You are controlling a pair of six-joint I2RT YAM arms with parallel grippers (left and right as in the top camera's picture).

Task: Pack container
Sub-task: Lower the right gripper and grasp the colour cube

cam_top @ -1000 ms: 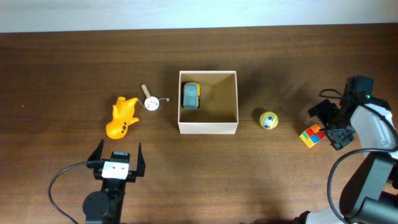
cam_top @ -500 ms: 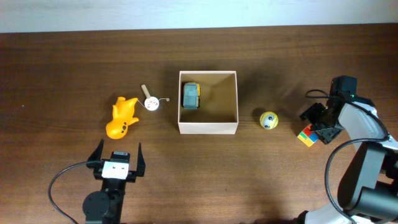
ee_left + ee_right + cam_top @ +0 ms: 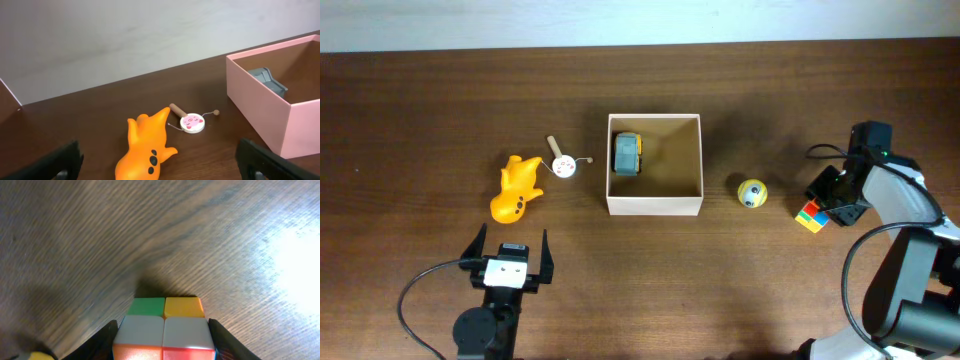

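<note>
Overhead view: container (image 3: 655, 206) at mid-table, a little toward the far edge, upright, top open. Inside, against its left wall, grey-and-yellow toy car (image 3: 627, 153). Left of container and apart from it, small white drum rattle (image 3: 563, 165) with stick. Farther left, orange toy animal (image 3: 517, 188). Right of container, not touching its wall, yellow ball (image 3: 752, 193). Past the ball, toward the right edge, colour cube (image 3: 809, 217) on the table (image 3: 420, 110).

Right pincer (image 3: 817, 211) lowered over the cube. Right wrist view: fingers (image 3: 106, 339) flush against two opposite sides of the cube (image 3: 165, 317), jaws spread only to the cube's width, gripping it.

Left pincer (image 3: 512, 238) by the near edge, left of centre. Jaws spread fully wide, nothing between them, no contact with any item.
</note>
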